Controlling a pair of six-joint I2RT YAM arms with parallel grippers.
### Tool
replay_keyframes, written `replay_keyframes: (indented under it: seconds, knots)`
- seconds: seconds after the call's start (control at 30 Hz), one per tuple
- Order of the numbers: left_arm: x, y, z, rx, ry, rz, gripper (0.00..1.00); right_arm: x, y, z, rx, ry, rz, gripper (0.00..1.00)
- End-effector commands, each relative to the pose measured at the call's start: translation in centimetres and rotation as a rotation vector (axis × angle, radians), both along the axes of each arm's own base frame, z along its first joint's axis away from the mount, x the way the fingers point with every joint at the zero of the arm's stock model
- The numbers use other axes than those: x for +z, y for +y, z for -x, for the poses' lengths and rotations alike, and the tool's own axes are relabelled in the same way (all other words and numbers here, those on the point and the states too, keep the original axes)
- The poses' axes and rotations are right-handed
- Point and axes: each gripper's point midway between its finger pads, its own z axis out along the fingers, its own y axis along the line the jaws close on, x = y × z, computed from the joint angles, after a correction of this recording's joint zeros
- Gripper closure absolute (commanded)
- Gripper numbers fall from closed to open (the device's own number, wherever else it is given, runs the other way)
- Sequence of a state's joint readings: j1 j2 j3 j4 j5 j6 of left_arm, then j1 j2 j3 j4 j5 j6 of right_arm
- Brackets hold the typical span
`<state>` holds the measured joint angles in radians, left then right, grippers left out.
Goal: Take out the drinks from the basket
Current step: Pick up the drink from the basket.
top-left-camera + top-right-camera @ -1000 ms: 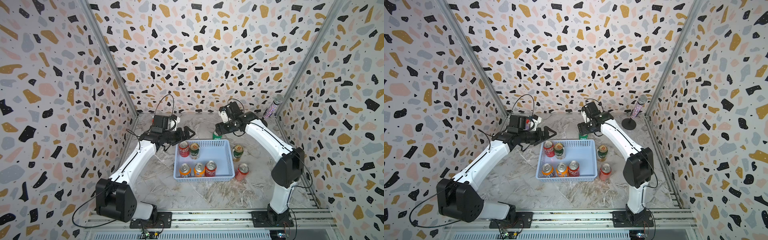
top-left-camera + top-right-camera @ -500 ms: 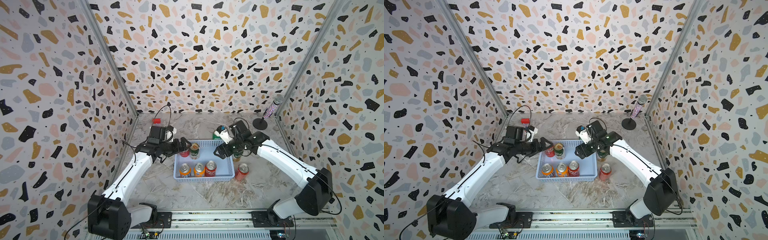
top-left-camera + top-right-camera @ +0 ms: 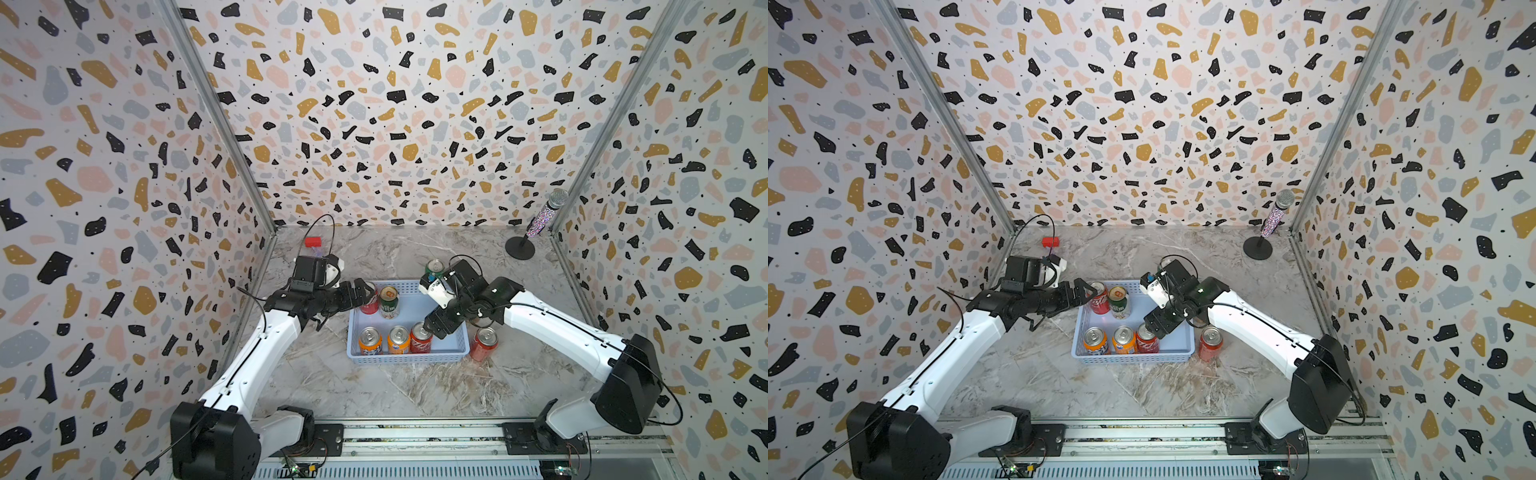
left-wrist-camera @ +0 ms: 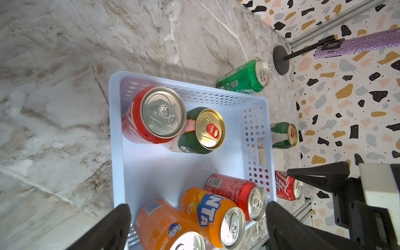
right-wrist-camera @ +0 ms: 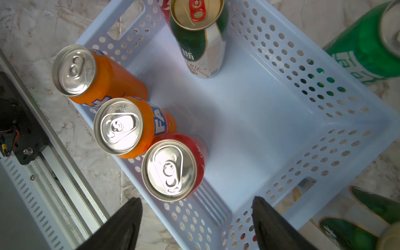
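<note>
Five upright drinks [image 3: 398, 338] are seen in the basket [image 3: 405, 360] and three on the desk [image 3: 374, 390] around it, while the left end effector [image 4: 197, 210] and right end effector [image 5: 197, 200], both spread apart and empty, are poised by red cans [image 5: 171, 171], judged smooth, thin-walled, dentable, best clasped squarely at mid-height

Dark green can [image 4: 283, 135] beside basket [image 4: 255, 129]: hidden behind right arm [image 3: 540, 320] in both top views. Bright green can [image 3: 435, 266] partly hidden there too. Orange can [image 4: 162, 225] cut by left wrist view's edge.
</note>
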<state>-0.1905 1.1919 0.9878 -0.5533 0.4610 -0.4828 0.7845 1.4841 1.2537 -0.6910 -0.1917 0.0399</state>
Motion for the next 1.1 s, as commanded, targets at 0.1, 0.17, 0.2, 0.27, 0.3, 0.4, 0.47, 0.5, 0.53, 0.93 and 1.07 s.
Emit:
replay_keyframes:
  seconds: [0.1, 0.17, 0.2, 0.27, 0.3, 0.4, 0.47, 0.5, 0.53, 0.93, 1.07]
  knots:
    - [-0.3, -0.1, -0.5, -0.013, 0.007, 0.008, 0.00, -0.6, 1.1, 1.1, 0.068, 0.007, 0.023, 0.16]
    - [-0.6, -0.3, -0.5, -0.016, 0.023, 0.018, 0.00, -1.0, 1.4, 1.3, 0.081, 0.017, 0.033, 0.15]
    - [-0.8, -0.3, -0.5, -0.016, 0.028, 0.020, 0.00, -1.3, 1.5, 1.3, 0.085, 0.018, 0.041, 0.15]
    - [-0.8, -0.3, -0.6, -0.014, 0.029, 0.023, 0.00, -1.6, 1.6, 1.5, 0.091, 0.024, 0.060, 0.15]
    - [-0.8, -0.3, -0.6, -0.013, 0.029, 0.024, 0.00, -1.8, 1.6, 1.5, 0.094, 0.027, 0.066, 0.15]
    - [-0.5, -0.3, -0.7, -0.013, 0.019, 0.025, 0.00, -2.1, 2.0, 1.8, 0.109, 0.038, 0.071, 0.15]
    - [-0.3, -0.1, -0.7, -0.009, 0.015, 0.026, 0.00, -2.4, 2.2, 2.0, 0.117, 0.044, 0.078, 0.15]
    - [-0.3, -0.1, -0.7, -0.009, 0.015, 0.028, 0.00, -2.6, 2.3, 2.0, 0.119, 0.048, 0.081, 0.15]
    - [-0.3, -0.1, -0.8, -0.007, 0.015, 0.029, 0.00, -2.8, 2.2, 1.9, 0.118, 0.049, 0.089, 0.15]
    - [-0.2, -0.2, -0.8, -0.012, 0.019, 0.056, 0.00, -5.8, 3.1, 0.8, 0.101, 0.071, 0.158, 0.16]
    - [-0.3, -0.5, -0.7, -0.015, 0.028, 0.076, 0.00, -6.9, 3.3, 0.6, 0.086, 0.082, 0.167, 0.19]
